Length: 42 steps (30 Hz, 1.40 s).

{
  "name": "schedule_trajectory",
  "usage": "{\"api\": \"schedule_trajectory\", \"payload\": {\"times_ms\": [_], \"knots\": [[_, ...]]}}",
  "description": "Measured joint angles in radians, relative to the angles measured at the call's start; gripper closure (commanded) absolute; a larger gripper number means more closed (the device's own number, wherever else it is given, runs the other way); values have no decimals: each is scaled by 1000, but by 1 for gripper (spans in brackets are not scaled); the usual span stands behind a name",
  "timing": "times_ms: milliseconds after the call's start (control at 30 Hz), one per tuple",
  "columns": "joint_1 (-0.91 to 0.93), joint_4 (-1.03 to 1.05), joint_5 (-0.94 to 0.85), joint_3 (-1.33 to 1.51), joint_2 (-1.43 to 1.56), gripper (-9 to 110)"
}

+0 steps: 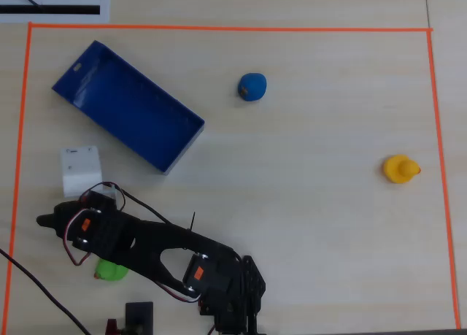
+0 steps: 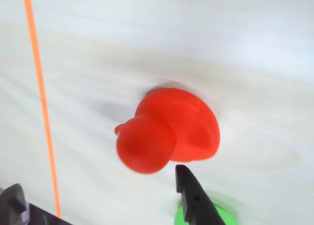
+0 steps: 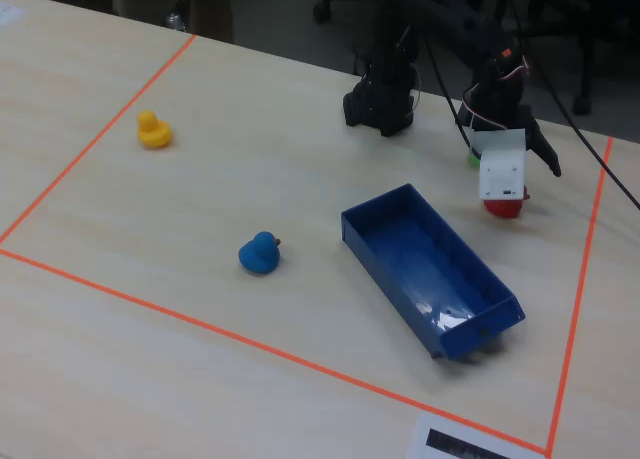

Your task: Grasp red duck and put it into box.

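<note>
The red duck [image 2: 169, 129] lies on the pale wooden table, just ahead of my gripper [image 2: 98, 182] in the wrist view. The gripper is open wide and empty, with one dark finger [image 2: 195, 200] at the lower right and the other finger [image 2: 13, 203] at the lower left. In the fixed view the duck [image 3: 503, 208] peeks out below the white wrist camera housing [image 3: 501, 166]. In the overhead view the duck is hidden under that housing [image 1: 80, 171]. The blue box [image 1: 128, 116] stands open and empty, above and a little right of the gripper in the overhead view.
A green duck [image 1: 111, 271] lies beside the arm, a blue duck [image 1: 252, 87] beyond the box, and a yellow duck [image 1: 400, 168] far right. Orange tape [image 1: 19, 131] marks the work area, close to the gripper's left. The arm base [image 1: 230, 298] is at the bottom edge.
</note>
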Motion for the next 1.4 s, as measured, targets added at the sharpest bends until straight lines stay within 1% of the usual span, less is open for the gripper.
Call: {"api": "schedule_trajectory", "payload": {"times_ms": [267, 833, 900, 933, 967, 1033, 1067, 1400], "knots": [[-2, -63, 0, 41, -20, 60], [3, -91, 0, 37, -58, 62], [12, -91, 0, 26, -67, 66], [17, -91, -3, 20, -72, 71], [21, -91, -6, 15, -78, 77], [29, -91, -11, 6, -94, 95], [32, -91, -12, 3, -100, 101], [46, -110, -20, -29, -147, 101]]}}
